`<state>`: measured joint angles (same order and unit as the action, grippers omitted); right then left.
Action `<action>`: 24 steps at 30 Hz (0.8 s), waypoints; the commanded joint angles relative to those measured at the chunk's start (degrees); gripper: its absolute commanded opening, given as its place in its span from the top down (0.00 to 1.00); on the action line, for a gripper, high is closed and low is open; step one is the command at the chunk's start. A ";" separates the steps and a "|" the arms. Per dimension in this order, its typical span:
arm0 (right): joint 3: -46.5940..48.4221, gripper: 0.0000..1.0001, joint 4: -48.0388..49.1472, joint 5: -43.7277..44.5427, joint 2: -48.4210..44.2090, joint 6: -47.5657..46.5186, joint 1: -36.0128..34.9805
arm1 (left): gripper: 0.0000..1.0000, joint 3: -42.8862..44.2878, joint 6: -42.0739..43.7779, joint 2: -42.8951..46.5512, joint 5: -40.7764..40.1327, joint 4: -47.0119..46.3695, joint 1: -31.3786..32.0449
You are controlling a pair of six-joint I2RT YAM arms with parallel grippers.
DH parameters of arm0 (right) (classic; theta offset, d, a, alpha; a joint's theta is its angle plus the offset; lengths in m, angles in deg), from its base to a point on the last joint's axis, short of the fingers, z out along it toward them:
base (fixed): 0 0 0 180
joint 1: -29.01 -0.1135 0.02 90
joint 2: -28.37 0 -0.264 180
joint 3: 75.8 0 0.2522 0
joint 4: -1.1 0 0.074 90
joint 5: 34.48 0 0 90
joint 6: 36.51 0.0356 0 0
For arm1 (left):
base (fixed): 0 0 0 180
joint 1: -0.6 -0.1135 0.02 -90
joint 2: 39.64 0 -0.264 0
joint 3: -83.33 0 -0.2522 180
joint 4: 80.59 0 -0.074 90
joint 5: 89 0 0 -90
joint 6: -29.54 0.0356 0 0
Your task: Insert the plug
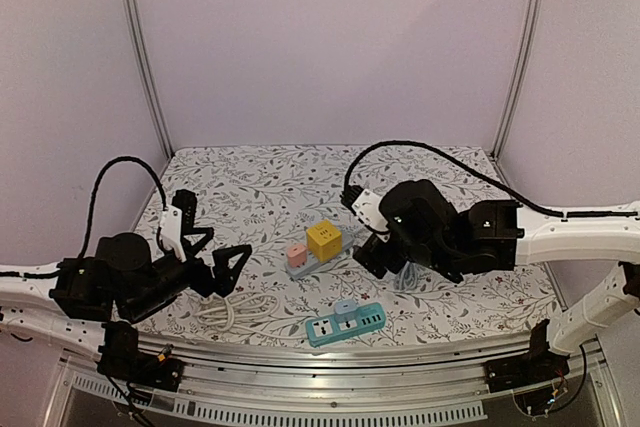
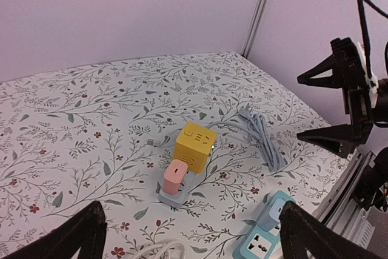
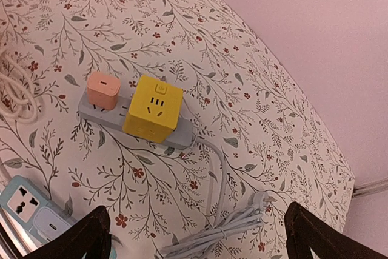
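A grey power strip (image 1: 312,265) lies mid-table with a pink plug (image 1: 297,254) and a yellow cube adapter (image 1: 324,239) seated in it. In the left wrist view the pink plug (image 2: 176,178) stands upright in front of the yellow cube (image 2: 194,145). From the right wrist, the pink plug (image 3: 102,89) and the cube (image 3: 153,108) sit side by side on the strip (image 3: 112,115). My left gripper (image 1: 222,252) hovers open to the left of the strip, and my right gripper (image 1: 378,257) hovers open to its right. Both hold nothing.
A teal power strip (image 1: 345,324) with a pale blue plug (image 1: 346,308) in it lies near the front edge. A bundled grey cable (image 3: 224,232) lies below my right gripper. A coiled white cable (image 1: 222,309) lies at the front left. Walls close the back and sides.
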<state>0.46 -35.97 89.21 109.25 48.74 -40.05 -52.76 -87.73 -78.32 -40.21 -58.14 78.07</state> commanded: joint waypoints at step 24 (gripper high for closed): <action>-29.20 0.01 39.85 -13.88 -22.74 36.93 29.22 | 0.01 -4.53 1.46 -9.04 -15.50 -9.55 -1.27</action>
<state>-25.88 -1.96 82.20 89.36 80.60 -16.11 -55.73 -86.92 -85.27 -50.26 -64.37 78.00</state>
